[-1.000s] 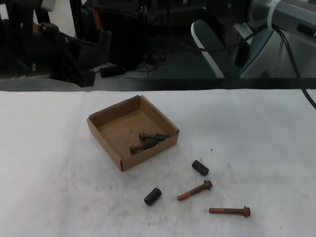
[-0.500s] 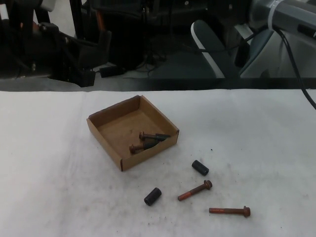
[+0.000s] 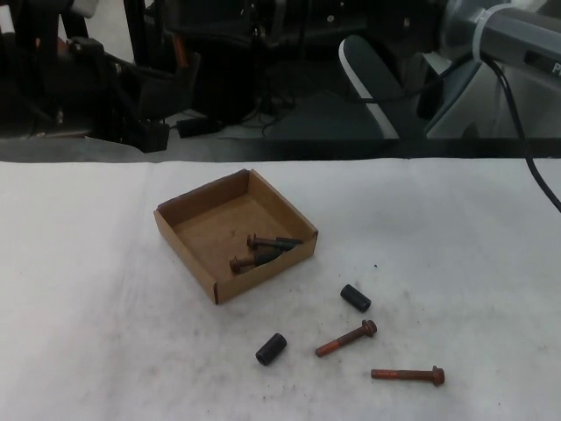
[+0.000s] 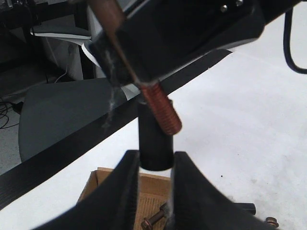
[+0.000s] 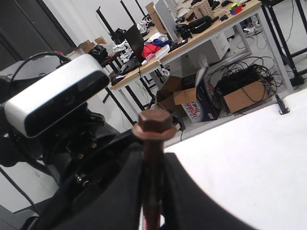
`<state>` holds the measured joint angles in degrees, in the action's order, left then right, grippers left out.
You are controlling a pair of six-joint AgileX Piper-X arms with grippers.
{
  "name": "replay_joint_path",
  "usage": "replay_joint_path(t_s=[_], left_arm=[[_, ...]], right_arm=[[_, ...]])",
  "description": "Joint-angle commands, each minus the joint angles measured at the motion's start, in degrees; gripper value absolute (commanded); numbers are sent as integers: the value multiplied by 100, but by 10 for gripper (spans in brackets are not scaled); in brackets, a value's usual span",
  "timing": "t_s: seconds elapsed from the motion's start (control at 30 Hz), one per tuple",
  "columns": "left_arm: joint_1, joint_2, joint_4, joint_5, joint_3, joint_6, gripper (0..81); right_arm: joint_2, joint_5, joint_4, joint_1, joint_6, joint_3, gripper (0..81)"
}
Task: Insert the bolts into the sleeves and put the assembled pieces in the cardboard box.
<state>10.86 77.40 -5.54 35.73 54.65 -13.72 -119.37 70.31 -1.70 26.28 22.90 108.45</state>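
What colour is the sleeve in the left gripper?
The sleeve is black, clearest in the left wrist view.

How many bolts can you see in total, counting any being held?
5. Two sleeved bolts lie in the cardboard box, two loose bolts on the bench beside it, and one bolt is held in the right jaws. More may hide behind the box wall.

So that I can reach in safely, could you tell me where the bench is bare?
The bench is bare left of the box and right of it toward the far edge. It is crowded on the near side right of the box, where two loose sleeves and two bolts lie.
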Motion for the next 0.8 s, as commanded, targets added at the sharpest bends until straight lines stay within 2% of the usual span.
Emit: replay_joint_path(t_s=[0.0, 0.77], left_arm=[[-10, -27, 110, -12, 13, 41, 8], [-10, -27, 108, -1, 13, 41, 8]], right_arm=[[27, 51, 170, -61, 67, 12, 2], [27, 36, 281, -197, -26, 89, 2]])
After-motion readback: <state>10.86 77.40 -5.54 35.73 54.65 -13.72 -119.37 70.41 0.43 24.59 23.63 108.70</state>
